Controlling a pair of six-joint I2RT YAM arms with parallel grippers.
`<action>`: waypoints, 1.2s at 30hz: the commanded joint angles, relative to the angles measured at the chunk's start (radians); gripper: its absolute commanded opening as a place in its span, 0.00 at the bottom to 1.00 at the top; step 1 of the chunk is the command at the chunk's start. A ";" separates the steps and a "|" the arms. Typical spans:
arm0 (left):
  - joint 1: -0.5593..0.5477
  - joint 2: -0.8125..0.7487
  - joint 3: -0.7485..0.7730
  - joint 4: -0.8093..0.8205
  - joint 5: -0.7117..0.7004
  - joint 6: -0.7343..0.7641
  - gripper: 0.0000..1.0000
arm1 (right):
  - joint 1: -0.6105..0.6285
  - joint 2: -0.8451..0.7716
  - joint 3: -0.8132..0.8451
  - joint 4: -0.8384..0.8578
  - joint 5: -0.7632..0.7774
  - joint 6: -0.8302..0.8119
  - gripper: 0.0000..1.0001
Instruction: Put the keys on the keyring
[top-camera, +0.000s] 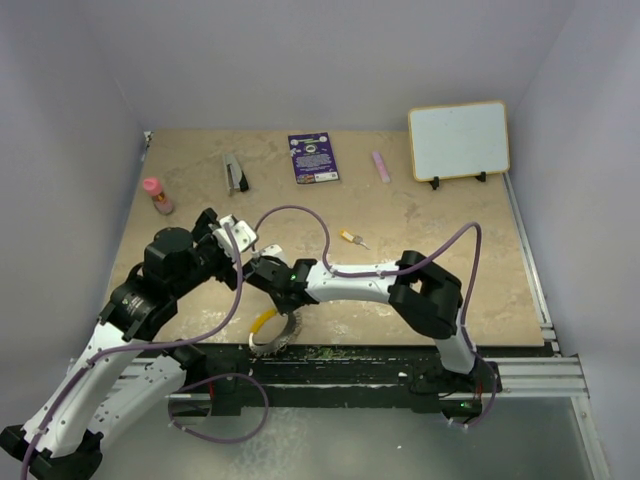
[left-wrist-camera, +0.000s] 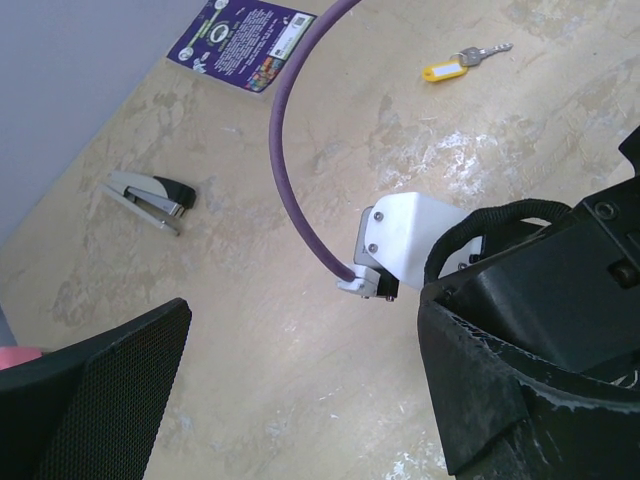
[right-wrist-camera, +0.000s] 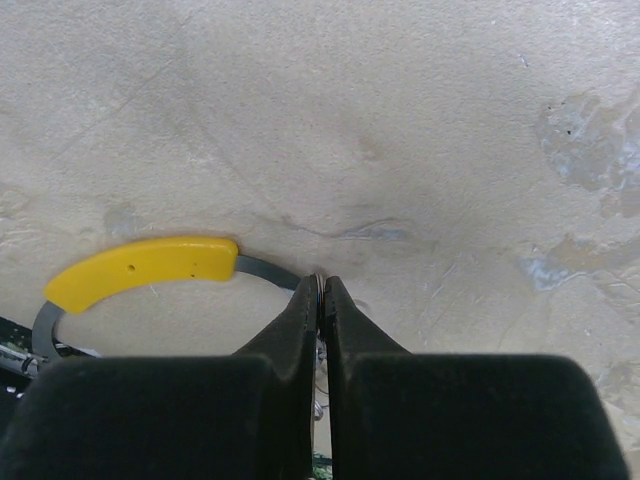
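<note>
Right pincer (right-wrist-camera: 320, 292): is pinching fully shut on the thin wire of the keyring (right-wrist-camera: 145, 270), tips meeting on it just right of its yellow part.
Left pincer (left-wrist-camera: 305, 340): is hanging wide open above the bench (left-wrist-camera: 450, 150), holding nothing.
Keyring place: is sitting at the near edge of the bench, between the two arm bases. Whether it is lifting off the surface cannot be told.
Key (top-camera: 350, 238): is lying untouched, well apart from the keyring, farther out toward mid-bench.
Key axis: in the top view it is running diagonally, yellow head toward far-left and silvery blade pointing near-right.
Step in hand: judging by the grip, the right arm is securing the keyring so the key can be threaded on.
Doing it well: such thin wire is likely swivelling easily between flat tips, so raising it slowly and keeping the loop facing the left arm seems wise. The left pincer is probably going to need a grip across the key's blade, leaving the head end free.
</note>
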 joint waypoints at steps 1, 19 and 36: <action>-0.003 0.019 0.001 0.017 0.052 -0.013 0.98 | 0.006 -0.117 -0.042 0.047 0.041 -0.026 0.00; -0.005 0.202 0.153 0.139 0.718 -0.120 0.98 | 0.005 -0.703 -0.366 0.371 0.045 -0.108 0.00; -0.013 0.147 -0.045 0.290 0.686 -0.246 0.98 | 0.053 -0.716 -0.228 0.326 0.056 -0.075 0.00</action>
